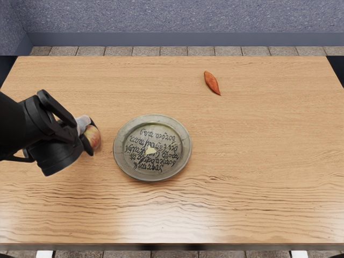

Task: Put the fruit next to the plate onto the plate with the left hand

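A grey round plate [152, 147] with dark lettering lies on the wooden table a little left of centre. Just left of the plate is a red and yellow fruit [94, 136], mostly covered by my left hand [86, 134]. The dark arm comes in from the left edge, and its fingers curl around the fruit. Whether the fruit rests on the table or is lifted I cannot tell. The right arm does not show.
An orange, carrot-like piece [212, 82] lies towards the back right of the table. The table's [258, 177] far edge meets a tiled floor and a grey wall. Bare wood spans the right half and the front.
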